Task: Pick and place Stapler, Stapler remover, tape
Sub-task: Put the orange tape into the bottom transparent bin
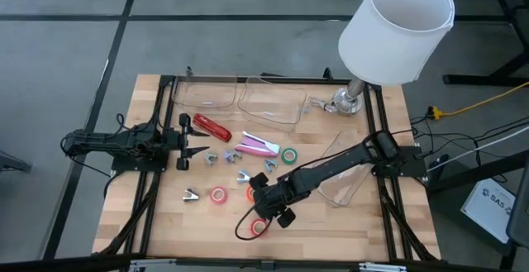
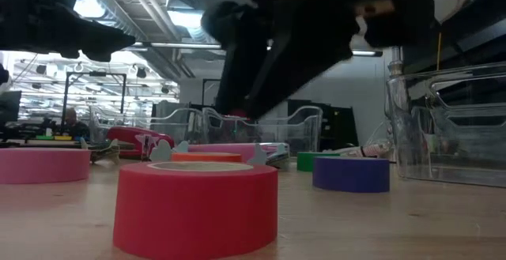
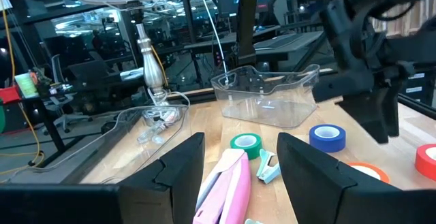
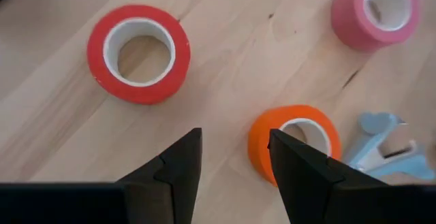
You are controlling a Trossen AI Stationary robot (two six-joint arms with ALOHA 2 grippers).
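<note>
My right gripper (image 4: 231,161) is open above the table's near middle (image 1: 263,201). It has a red tape roll (image 4: 138,54) ahead of it and an orange roll (image 4: 294,141) beside one finger, and holds nothing. A pink roll (image 4: 381,7) and a pale blue stapler remover (image 4: 383,149) lie flat close by. My left gripper (image 3: 235,176) is open at the left (image 1: 183,146), facing the pink stapler (image 3: 228,183). Beyond the stapler lie a green roll (image 3: 245,143) and a blue roll (image 3: 328,137). A red stapler (image 1: 212,126) lies farther back.
Two clear bins (image 1: 202,98) (image 1: 273,103) stand at the far edge, and a third (image 1: 343,181) lies under the right arm. A lamp with a white shade (image 1: 397,26) stands at the far right. More stapler removers (image 1: 191,194) (image 1: 210,158) lie scattered. A black cable (image 1: 241,229) loops near the red roll.
</note>
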